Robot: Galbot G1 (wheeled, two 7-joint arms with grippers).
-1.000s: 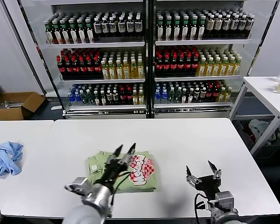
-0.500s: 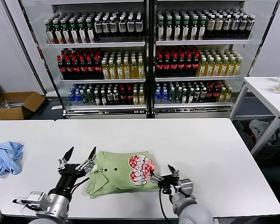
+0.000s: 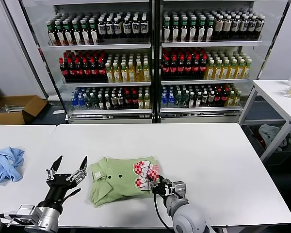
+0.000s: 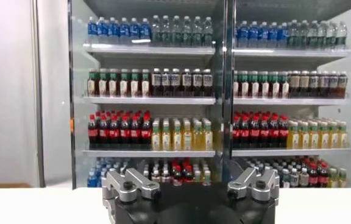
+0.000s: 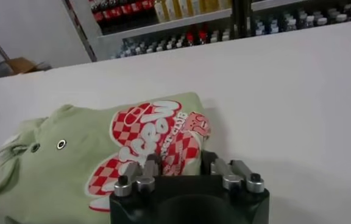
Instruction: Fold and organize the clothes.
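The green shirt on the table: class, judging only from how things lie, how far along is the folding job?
Done: the green shirt lies folded in a compact bundle, checkered print up, on the white table. In hand: the right gripper is at the bundle's right edge by the print, seemingly gripping it; the left gripper hovers open beside the bundle, holding nothing. Left: probably tidying or placing the bundle. The blue garment lies crumpled apart.

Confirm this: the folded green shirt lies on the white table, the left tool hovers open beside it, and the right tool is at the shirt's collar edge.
Not the collar: the head view shows the right tool at the printed edge of the green shirt, by the red-and-white checkered print. The rest stands: white table, left tool open beside it.
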